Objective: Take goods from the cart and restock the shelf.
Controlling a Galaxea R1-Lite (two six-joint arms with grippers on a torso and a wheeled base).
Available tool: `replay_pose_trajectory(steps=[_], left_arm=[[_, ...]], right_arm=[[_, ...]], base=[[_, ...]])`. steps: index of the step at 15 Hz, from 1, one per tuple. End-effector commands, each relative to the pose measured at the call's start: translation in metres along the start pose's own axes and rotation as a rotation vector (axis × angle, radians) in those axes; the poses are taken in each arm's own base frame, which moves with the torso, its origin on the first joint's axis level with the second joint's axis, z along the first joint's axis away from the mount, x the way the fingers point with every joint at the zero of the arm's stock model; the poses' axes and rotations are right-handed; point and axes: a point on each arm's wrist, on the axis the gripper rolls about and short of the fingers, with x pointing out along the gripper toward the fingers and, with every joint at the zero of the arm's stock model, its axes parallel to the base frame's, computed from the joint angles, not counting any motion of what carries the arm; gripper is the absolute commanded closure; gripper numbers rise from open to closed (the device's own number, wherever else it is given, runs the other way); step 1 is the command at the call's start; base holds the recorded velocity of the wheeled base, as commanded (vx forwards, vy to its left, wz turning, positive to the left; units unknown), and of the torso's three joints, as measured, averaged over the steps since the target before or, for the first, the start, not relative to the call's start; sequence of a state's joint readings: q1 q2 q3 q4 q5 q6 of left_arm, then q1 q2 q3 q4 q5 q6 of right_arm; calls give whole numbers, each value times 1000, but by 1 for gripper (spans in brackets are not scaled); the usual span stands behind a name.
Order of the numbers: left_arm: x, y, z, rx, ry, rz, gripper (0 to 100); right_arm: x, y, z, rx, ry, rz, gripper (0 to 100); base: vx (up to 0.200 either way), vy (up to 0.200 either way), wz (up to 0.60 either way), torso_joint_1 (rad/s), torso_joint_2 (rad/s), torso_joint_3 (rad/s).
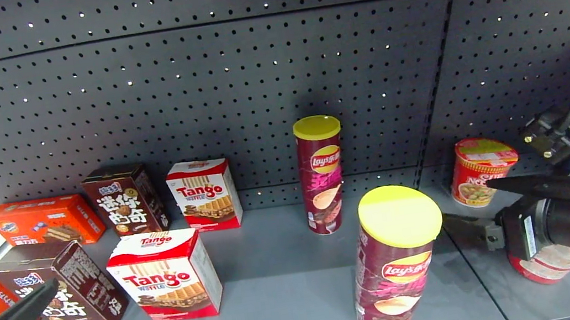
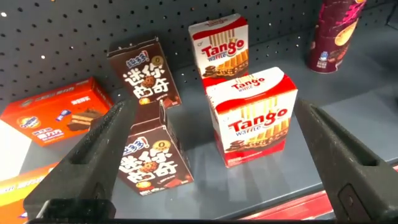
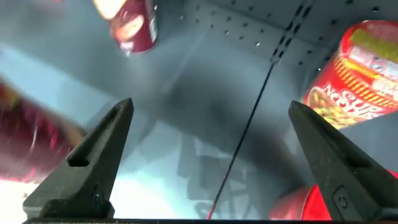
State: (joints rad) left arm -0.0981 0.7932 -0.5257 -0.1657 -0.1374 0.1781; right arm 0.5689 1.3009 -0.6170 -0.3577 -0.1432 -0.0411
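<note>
Two maroon chip cans with yellow lids stand on the grey shelf (image 1: 278, 272): one at the back (image 1: 323, 174), one near the front edge (image 1: 397, 261). My right gripper (image 1: 468, 201) is open just right of the front can and holds nothing. In the right wrist view the right gripper (image 3: 211, 106) frames bare shelf, with the back can (image 3: 134, 25) beyond it. My left gripper (image 1: 9, 267) is open at the shelf's left, in front of the snack boxes. In the left wrist view the left gripper (image 2: 216, 107) stands open before a front wafer box (image 2: 255, 115).
Wafer boxes (image 1: 167, 274) (image 1: 204, 193), brown chocolate boxes (image 1: 65, 285) (image 1: 126, 199) and orange boxes (image 1: 45, 221) fill the shelf's left. A cup noodle (image 1: 480, 163) stands at the back right, another red cup (image 1: 547, 262) under my right arm. A pegboard wall (image 1: 229, 78) backs the shelf.
</note>
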Motion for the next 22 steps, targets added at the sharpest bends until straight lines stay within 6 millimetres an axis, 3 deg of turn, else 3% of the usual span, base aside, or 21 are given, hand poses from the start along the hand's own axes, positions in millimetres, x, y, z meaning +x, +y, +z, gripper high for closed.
replay_pose_trajectory(steps=[1,6,11,22], left_arm=[[3,0,-1,-2,14,-5,0],[3,-1,-5,-4,24,-10,0],[3,0,-2,-2,16,-5,0],[4,-1,-5,-4,27,-10,0]], right_arm=[[-9,5,-3,-28,-5,31,0],[-16,26,-22,-83,39,139,0],[-12,31,-43,-109,122,157,0],[7,44,-39,-130,153,187,0]], base=[[0,0,0,0,0,0],[0,0,0,0,0,0],[0,0,0,0,0,0],[0,0,0,0,0,0]])
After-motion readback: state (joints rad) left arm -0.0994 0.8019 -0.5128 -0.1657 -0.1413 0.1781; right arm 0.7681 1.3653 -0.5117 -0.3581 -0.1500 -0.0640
